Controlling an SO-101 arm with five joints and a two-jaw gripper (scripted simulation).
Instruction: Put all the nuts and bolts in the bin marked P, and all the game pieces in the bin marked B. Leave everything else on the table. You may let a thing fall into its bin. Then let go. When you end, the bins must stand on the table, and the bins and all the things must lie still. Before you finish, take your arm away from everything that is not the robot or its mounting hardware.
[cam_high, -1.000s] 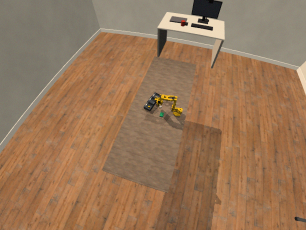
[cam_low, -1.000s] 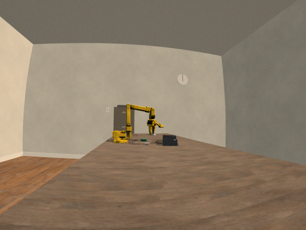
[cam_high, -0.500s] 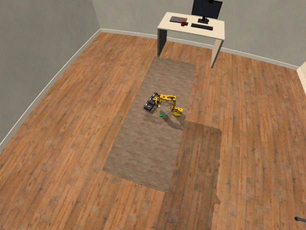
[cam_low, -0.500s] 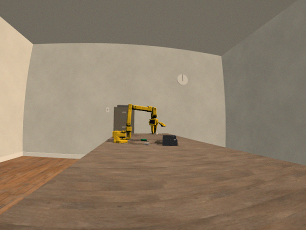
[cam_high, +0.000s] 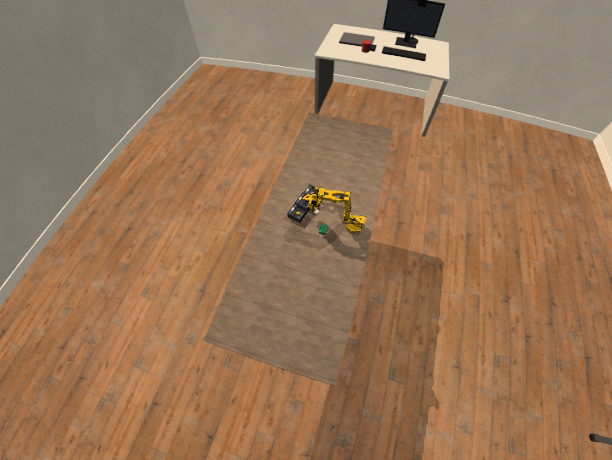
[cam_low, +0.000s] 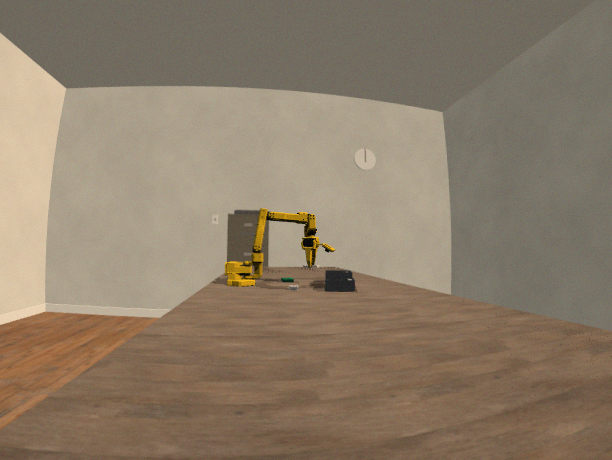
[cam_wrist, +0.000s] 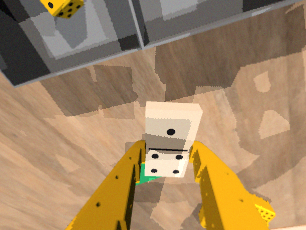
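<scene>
End effector (cam_wrist: 167, 167): pinching a white domino (cam_wrist: 170, 137) by its lower half, the one-pip end sticking out past the fingertips.
Domino position: above the floor (cam_wrist: 235, 80), just short of the bins' (cam_wrist: 90, 45) near rim.
Bins: dark, side by side on the floor; a yellow die (cam_wrist: 62, 7) lies in the left one.
Arm (cam_low: 280, 216): reaching out toward the bins.
Green piece (cam_high: 323, 229): on the floor near the base.

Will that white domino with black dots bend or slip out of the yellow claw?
Probably not bend: the cream-white rectangular domino looks like a stiff flat block with straight edges. It could slip, since the yellow gripper pinches only its lower half and the faces look smooth. It likely won't roll if dropped; flat sides tend to land and stay.
</scene>
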